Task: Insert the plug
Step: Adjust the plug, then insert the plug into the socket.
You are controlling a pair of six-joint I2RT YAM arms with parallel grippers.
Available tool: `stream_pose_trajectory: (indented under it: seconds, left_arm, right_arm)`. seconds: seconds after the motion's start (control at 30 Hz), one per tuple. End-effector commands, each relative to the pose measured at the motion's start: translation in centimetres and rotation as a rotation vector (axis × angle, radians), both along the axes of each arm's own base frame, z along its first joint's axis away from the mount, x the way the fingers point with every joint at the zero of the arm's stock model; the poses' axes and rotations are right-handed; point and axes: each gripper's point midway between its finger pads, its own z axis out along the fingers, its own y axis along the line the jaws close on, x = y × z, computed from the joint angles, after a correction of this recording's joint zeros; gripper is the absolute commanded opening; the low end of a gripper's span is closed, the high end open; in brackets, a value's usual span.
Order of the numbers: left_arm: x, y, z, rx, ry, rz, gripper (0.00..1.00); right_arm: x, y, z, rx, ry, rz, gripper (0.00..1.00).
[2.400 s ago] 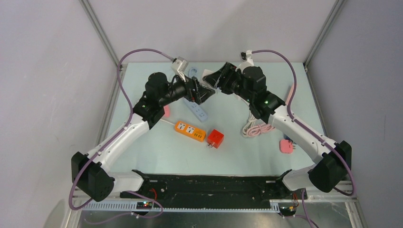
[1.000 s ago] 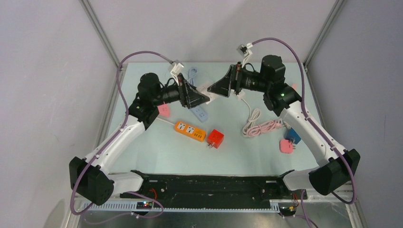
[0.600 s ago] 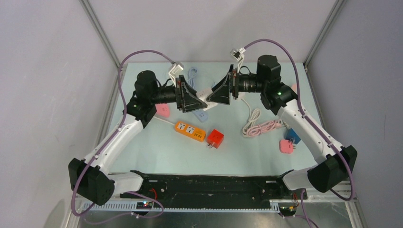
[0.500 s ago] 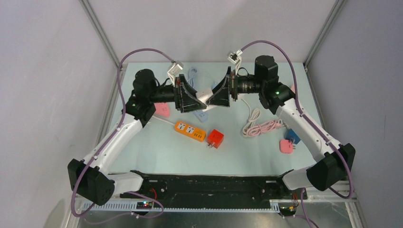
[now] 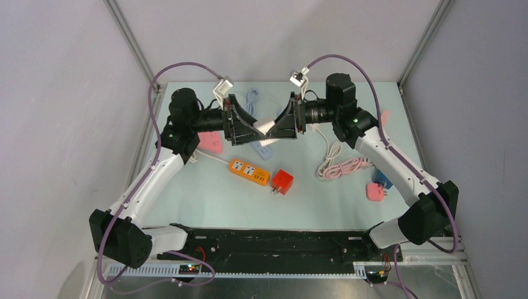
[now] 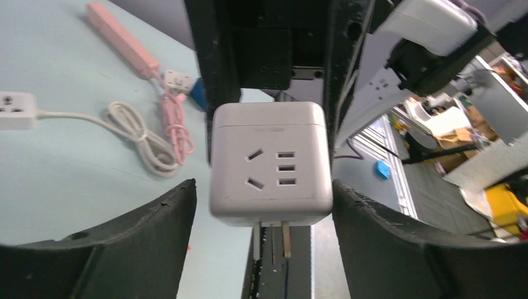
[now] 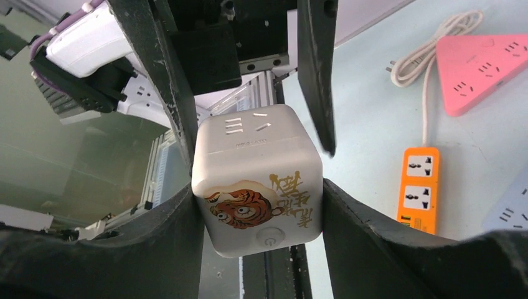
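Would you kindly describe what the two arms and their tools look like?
Both the left arm and right arm have white links between black joints. A purple cable loops along each to a white housing at the wrist. The left tool and right tool each have two broad, black, curved fingers. A green light glows on the right arm.

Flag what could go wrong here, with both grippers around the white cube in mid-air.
1. The white cube adapter hangs above the table, pinched by the right gripper on smooth, rounded sides. A weak pinch could drop it towards the blue power strip.
2. The left gripper stands slightly open around the cube, close against the right one's fingers. Pulling back could knock it askew and tilt its prongs.
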Motion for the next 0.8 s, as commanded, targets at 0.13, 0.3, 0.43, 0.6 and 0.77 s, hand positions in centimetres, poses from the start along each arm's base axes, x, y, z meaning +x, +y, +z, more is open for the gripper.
stream_pose_trajectory:
  seconds: [0.13, 0.3, 0.43, 0.6, 0.77]
  left_arm:
    - [8.5, 5.9, -3.1, 0.157, -0.014, 0.531, 0.91]
    - [11.7, 12.2, -9.6, 0.324, 0.134, 0.891, 0.91]
    - [12.0, 15.3, -13.6, 0.425, 0.229, 1.060, 0.91]
    - [12.0, 15.2, -15.8, 0.461, 0.314, 1.050, 0.89]
    - [11.8, 15.1, -16.4, 0.468, 0.340, 1.046, 0.87]
  right_arm:
    - [6.7, -0.6, -2.6, -0.123, 0.050, -0.387, 0.00]
    - [9.9, 2.7, -9.1, -0.267, 0.132, -0.553, 0.00]
    - [11.2, 5.1, -14.5, -0.400, 0.221, -0.600, 0.00]
    - [13.1, 6.9, -18.5, -0.471, 0.326, -0.656, 0.00]
    - [13.7, 7.5, -22.2, -0.561, 0.428, -0.694, 0.00]
